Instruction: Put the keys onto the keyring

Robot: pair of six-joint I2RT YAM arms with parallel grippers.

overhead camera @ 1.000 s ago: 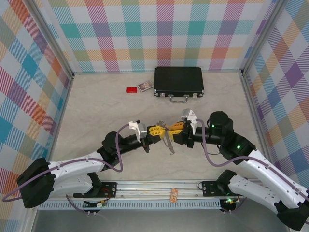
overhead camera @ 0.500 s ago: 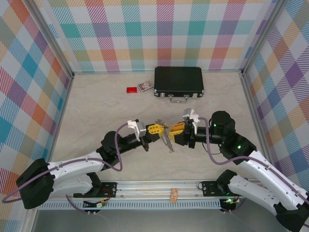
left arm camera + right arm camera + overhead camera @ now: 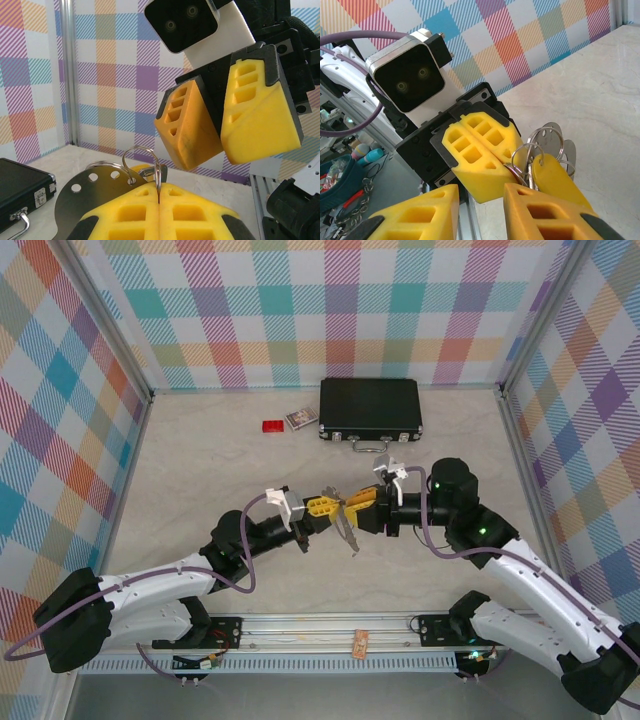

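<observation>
My left gripper is shut on the keyring, a thin wire ring pinched between its yellow pads. From the ring hang a silver plate with holes, a yellow-headed key and silver keys. The right gripper is open and faces the left one tip to tip, nothing between its fingers. Its right finger sits just under the yellow key head. In the top view both grippers, left and right, meet above mid-table.
A black case with a silver handle lies at the back. A small red block and a small box sit left of it. Plaid walls enclose the table, and a metal rail runs along the near edge.
The right gripper has shifted slightly left and up toward the left gripper, and its jaws have widened a little. The left gripper still pinches the ring.
</observation>
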